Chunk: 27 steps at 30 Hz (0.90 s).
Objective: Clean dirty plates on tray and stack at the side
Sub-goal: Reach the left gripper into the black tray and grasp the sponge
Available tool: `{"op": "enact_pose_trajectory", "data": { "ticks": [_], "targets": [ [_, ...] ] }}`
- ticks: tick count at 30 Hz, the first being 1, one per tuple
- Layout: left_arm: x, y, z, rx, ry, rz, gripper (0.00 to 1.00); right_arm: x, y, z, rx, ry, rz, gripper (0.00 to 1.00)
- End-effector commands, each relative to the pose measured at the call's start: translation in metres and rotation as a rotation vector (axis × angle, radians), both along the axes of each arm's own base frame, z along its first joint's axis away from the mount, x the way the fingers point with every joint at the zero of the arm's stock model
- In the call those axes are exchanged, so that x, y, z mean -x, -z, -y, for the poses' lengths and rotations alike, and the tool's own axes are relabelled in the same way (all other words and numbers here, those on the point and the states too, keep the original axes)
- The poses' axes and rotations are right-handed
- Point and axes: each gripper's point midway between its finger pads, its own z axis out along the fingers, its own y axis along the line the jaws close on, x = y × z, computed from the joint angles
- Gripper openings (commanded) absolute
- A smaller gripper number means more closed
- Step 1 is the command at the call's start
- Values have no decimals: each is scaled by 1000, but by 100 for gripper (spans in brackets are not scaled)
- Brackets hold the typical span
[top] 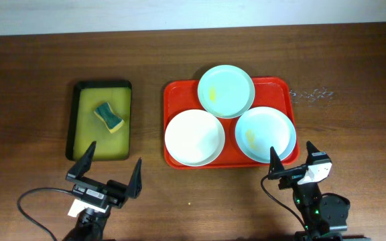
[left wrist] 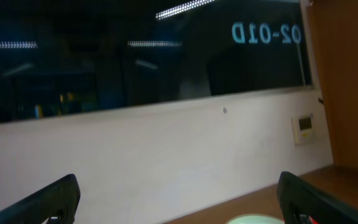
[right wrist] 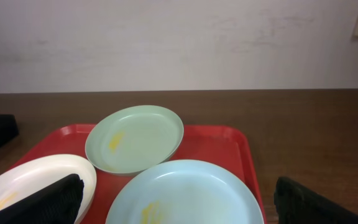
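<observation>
Closest in, at the near edge of the worktop (top: 32, 80), both arms are raised well above it with their fingers pointing toward the far side. On the right hand (top: 291, 147) the fingers are spread wide apart and grip nothing. From overhead, its tips appear near the near right corner of the red tray (top: 283, 87), just at the rim of the near mint plate (top: 265, 134). The left hand (top: 116, 151) is likewise spread and holds nothing, with the tray well off to its right.

All three plates lie on the red tray. The white plate (top: 194, 137) sits near left and the near mint plate near right, the two just beside each other. A far mint plate (top: 226, 91) sits at the middle of the far side, jutting past the far rim and meeting the rims of the other two; which lies on top I cannot tell. Both mint plates carry a yellowish smear.

Left of the red tray, apart from it, a black-rimmed tray (top: 79, 134) with a yellow inside holds a sponge (top: 108, 116). It lies just beyond the left hand.
</observation>
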Motion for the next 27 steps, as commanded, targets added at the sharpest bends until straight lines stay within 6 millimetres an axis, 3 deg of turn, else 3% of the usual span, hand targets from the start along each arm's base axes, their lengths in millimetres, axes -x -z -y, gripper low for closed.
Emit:
{"op": "enact_pose_trajectory", "data": {
  "ticks": [1,3,5,8,9,11,13,16,17,20,24,27],
  "targets": [
    [-5,-28,-1,3,-7,-67,99,0,3,-1,-3,0,-8,99],
    [-27,-31,-8,20,-49,-216,99,0,3,-1,-3,0,-8,99],
    [-58,-19,-12,-1,-76,-458,99,0,3,-1,-3,0,-8,99],
    [-82,-16,30,-65,198,-727,99,0,3,-1,-3,0,-8,99],
    [-95,-18,29,-71,194,-743,99,0,3,-1,-3,0,-8,99],
    [-129,-10,5,-77,37,-853,99,0,3,-1,-3,0,-8,99],
    [-154,15,-29,-62,-177,-1064,99,0,3,-1,-3,0,-8,99],
    [-187,48,-42,-68,-225,-1183,99,0,3,-1,-3,0,-8,99],
    [-197,67,-50,-59,-245,-1229,99,0,3,-1,-3,0,-8,99],
    [-226,117,-84,156,-333,-1347,99,0,3,-1,-3,0,-8,99],
    [-236,179,-86,271,-318,-1503,99,0,3,-1,-3,0,-8,99],
    [-242,197,-98,461,-453,-1535,99,0,3,-1,-3,0,-8,99]
  ]
}}
